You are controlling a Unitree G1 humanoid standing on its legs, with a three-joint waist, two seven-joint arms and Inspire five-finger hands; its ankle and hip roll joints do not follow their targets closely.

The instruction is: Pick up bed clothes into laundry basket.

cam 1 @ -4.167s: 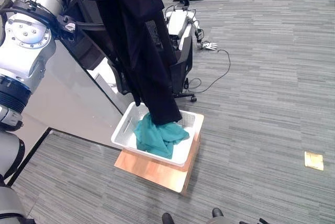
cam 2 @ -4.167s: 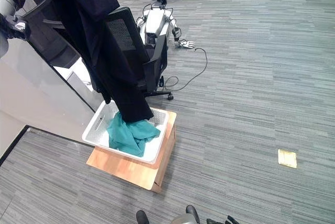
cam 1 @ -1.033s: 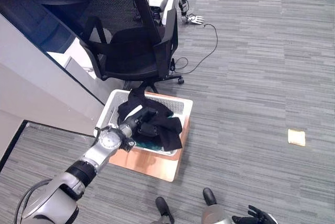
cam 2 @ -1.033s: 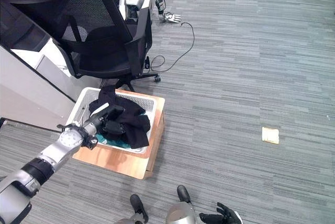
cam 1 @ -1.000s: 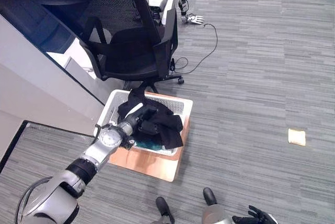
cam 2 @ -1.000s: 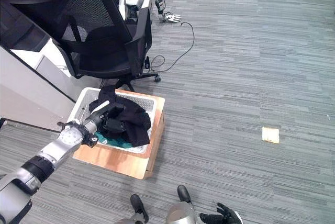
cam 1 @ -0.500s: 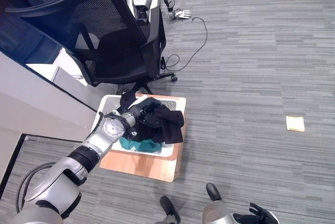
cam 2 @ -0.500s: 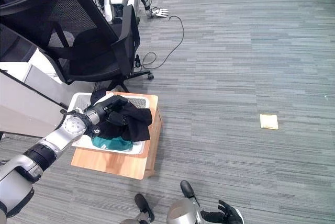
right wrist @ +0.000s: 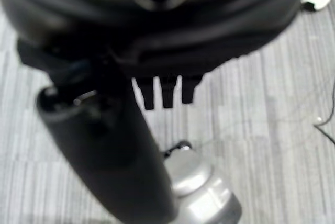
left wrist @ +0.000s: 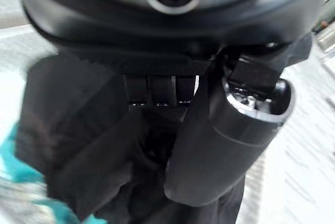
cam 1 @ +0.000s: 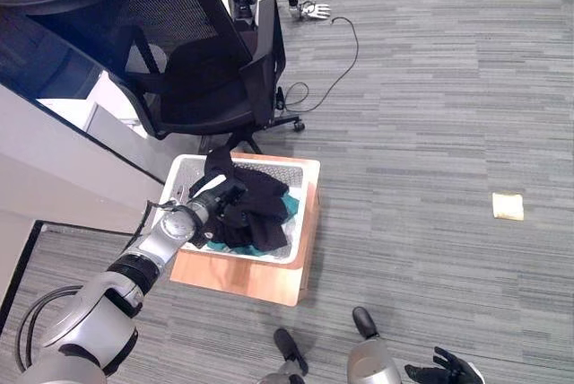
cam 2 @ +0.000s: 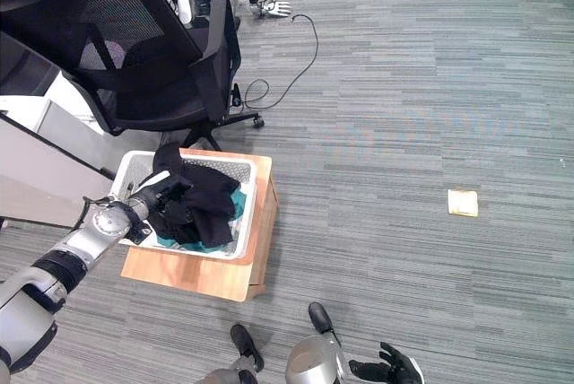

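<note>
Left wrist view has the left hand (left wrist: pixel 172 77) right on the black garment (left wrist: pixel 89 145): its fingers (left wrist: pixel 152 90) run down into the soft, creased cloth and the thumb (left wrist: pixel 230 135) lies over a fold, but whether they grip it I cannot tell. A teal cloth (left wrist: pixel 21 174) peeks out beside the black one. From the head camera, the left arm reaches into the basket (cam 1: pixel 305 196), a white rectangular tub with perforated plastic walls, where the black garment (cam 1: pixel 256 213) lies bunched on top of the teal cloth (cam 1: pixel 285 205). The basket sits on a plain wooden box (cam 1: pixel 260 278) on grey striped carpet (cam 1: pixel 430 133). A black mesh-backed chair (cam 1: pixel 179 61) stands just behind. The right hand (cam 2: pixel 395 370) hangs low over the carpet, fingers loosely spread, holding nothing.
</note>
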